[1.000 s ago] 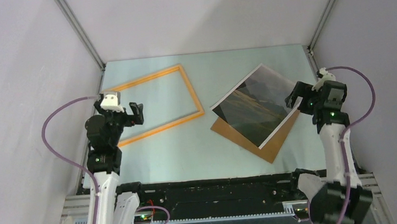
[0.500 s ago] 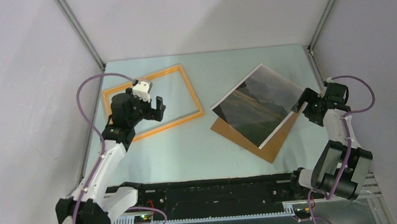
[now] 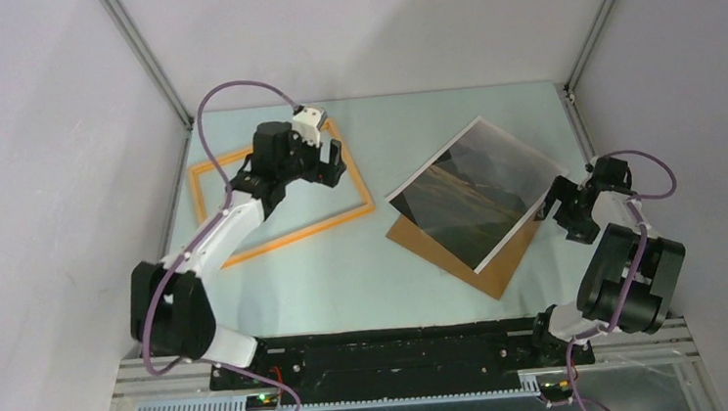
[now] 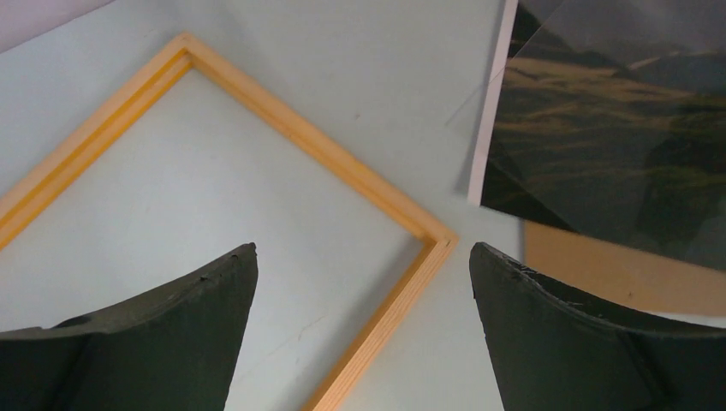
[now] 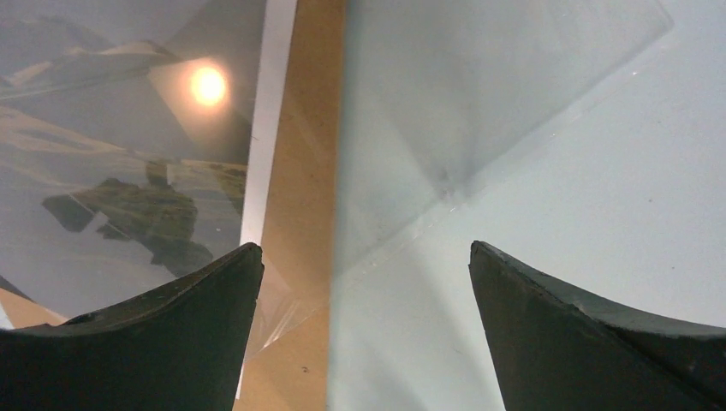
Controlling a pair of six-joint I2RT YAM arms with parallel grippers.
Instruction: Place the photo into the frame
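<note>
Left gripper (image 3: 325,162) hangs over right end of frame (image 3: 296,233) — jaws wide apart, nothing held. Frame lies flat on left half of table (image 3: 347,285). Photo (image 3: 477,192) sits right of it, apart, skewed atop brown backing board (image 3: 499,271). Right gripper (image 3: 554,200) is low at photo's right edge — jaws spread wide, gripping nothing, clear sheet (image 5: 479,103) beneath.

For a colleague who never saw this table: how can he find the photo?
On the table, look right, near the right gripper. The photo lies there tilted, over a brown board. Unlike that plain board, it shows dark mountains inside a white border.
</note>
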